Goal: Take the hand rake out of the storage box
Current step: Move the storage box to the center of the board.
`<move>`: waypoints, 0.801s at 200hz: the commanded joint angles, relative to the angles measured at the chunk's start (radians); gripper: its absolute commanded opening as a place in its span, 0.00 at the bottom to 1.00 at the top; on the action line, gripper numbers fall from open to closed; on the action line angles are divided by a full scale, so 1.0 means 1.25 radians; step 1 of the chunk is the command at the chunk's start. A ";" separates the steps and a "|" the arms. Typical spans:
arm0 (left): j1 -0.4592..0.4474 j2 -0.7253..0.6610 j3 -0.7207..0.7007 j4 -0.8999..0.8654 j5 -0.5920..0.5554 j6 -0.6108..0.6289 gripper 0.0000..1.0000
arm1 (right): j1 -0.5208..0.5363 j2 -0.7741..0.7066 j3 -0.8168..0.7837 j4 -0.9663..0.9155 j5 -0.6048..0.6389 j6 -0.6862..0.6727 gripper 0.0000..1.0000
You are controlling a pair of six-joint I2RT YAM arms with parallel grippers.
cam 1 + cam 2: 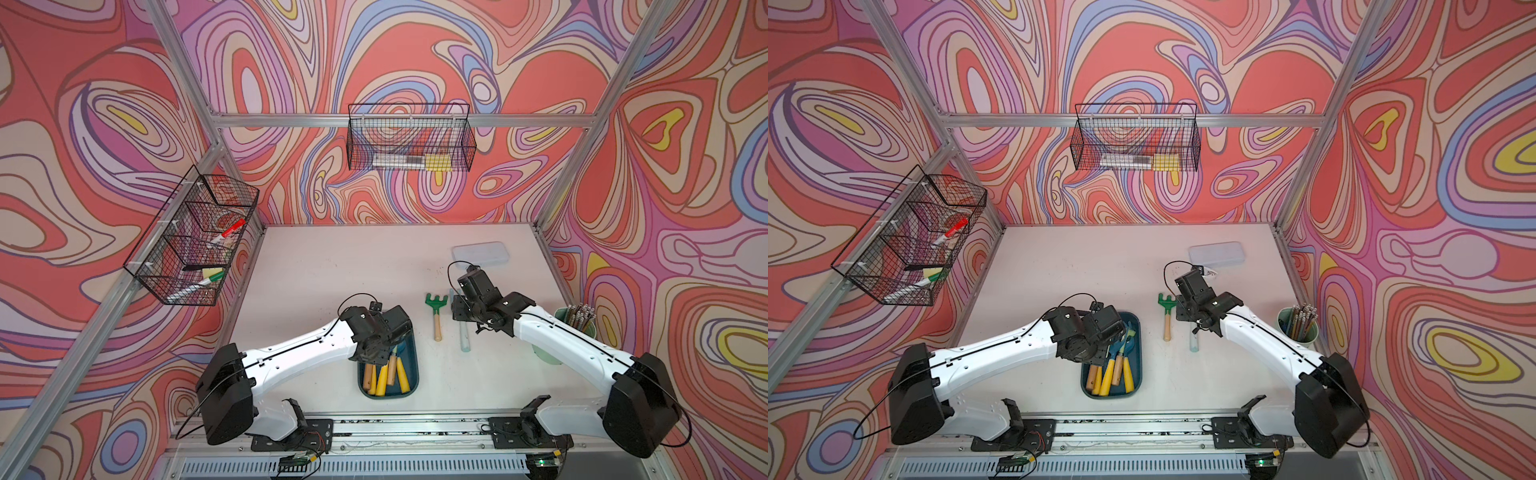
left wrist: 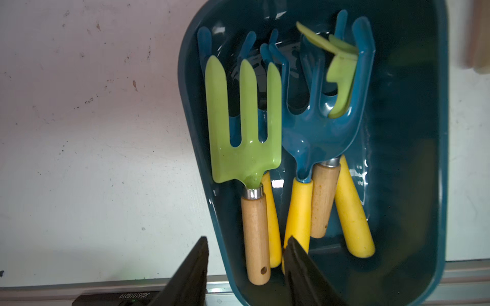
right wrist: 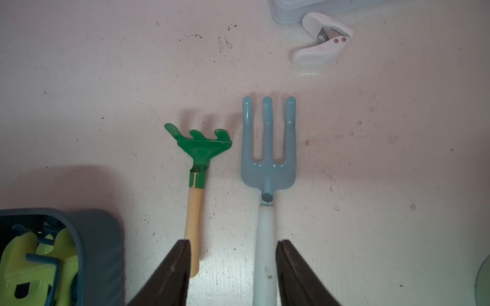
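A translucent case [image 1: 481, 254] lies near the counter's [image 1: 332, 266] far right corner, with a white clip [image 3: 324, 39] just beside it. A pencil cup [image 1: 1304, 337] stands at the right edge. A back basket [image 1: 411, 139] and a side basket [image 1: 195, 237] hang on the walls.

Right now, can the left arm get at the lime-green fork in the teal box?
Probably yes. The left gripper is open, straddling the handle end of the lime-green fork, which lies topmost in the storage box, nothing over it.

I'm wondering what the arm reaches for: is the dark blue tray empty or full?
Not empty: the storage box holds several hand tools, among them a light green fork and a blue rake.
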 commanded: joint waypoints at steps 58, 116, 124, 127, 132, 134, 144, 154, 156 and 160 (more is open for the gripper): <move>-0.050 0.107 -0.030 0.013 -0.052 -0.072 0.46 | -0.001 -0.023 -0.046 0.029 0.030 0.022 0.55; -0.051 0.131 -0.057 0.062 -0.042 -0.073 0.43 | -0.001 -0.011 -0.049 0.040 0.019 0.023 0.54; -0.051 0.140 -0.052 0.057 -0.049 -0.074 0.43 | -0.001 -0.008 -0.049 0.042 0.016 0.023 0.54; -0.051 0.144 -0.050 0.055 -0.052 -0.073 0.43 | -0.001 -0.007 -0.049 0.043 0.016 0.024 0.54; -0.050 0.152 -0.047 0.051 -0.058 -0.073 0.43 | -0.001 -0.006 -0.049 0.044 0.015 0.024 0.54; -0.050 0.155 -0.046 0.050 -0.059 -0.073 0.43 | -0.001 -0.005 -0.049 0.045 0.016 0.024 0.54; -0.051 0.170 -0.042 0.040 -0.070 -0.076 0.43 | -0.001 -0.003 -0.049 0.047 0.014 0.024 0.54; -0.050 0.181 -0.045 0.037 -0.078 -0.082 0.42 | -0.001 -0.004 -0.050 0.047 0.013 0.025 0.54; -0.051 0.182 -0.046 0.037 -0.079 -0.083 0.42 | 0.000 -0.004 -0.050 0.048 0.013 0.024 0.54; -0.049 0.184 -0.049 0.038 -0.082 -0.086 0.42 | -0.001 -0.004 -0.051 0.048 0.012 0.024 0.54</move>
